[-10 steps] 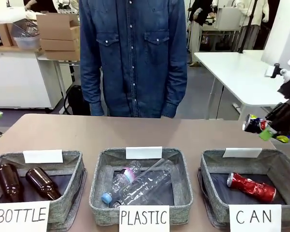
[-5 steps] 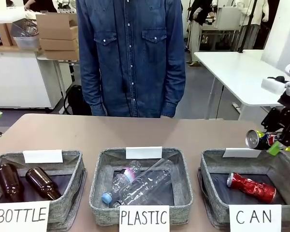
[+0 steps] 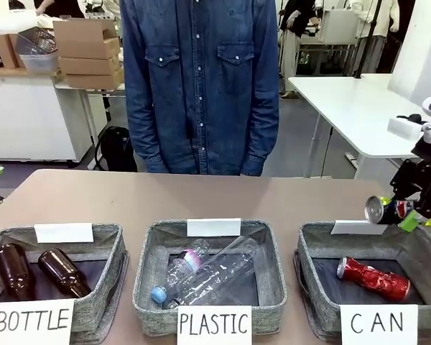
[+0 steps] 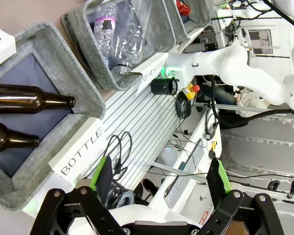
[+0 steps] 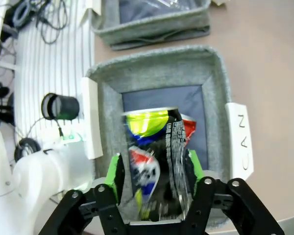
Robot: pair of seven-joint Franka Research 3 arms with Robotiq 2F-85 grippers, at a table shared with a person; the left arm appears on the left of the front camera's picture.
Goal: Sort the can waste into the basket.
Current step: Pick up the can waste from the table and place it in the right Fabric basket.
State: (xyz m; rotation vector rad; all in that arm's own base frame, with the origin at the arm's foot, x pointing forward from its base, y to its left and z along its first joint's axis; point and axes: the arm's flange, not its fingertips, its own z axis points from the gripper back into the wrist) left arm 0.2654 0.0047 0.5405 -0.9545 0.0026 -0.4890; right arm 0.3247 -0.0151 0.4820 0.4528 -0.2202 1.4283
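Note:
My right gripper (image 3: 409, 213) is shut on the black can (image 3: 385, 210) with green-yellow marks, holding it on its side just above the far rim of the CAN basket (image 3: 312, 244). Seen from the right wrist, that black can (image 5: 154, 156) sits between the green pads (image 5: 113, 176), right over the CAN basket (image 5: 157, 68). The crushed red can (image 3: 373, 277) lies inside on the dark bottom; a sliver of the red can (image 5: 189, 128) shows behind the held one. My left gripper (image 4: 159, 178) is open and holds nothing, well off to the side of the baskets.
The PLASTIC basket (image 3: 147, 287) holds clear bottles in the middle. The BOTTLE basket (image 3: 108, 284) holds two brown bottles at the left. A person in a denim shirt (image 3: 201, 86) stands at the far side of the table.
My right gripper has lowered and shifted slightly, bringing the black can from above the table's right edge down to just over the CAN basket's far rim.

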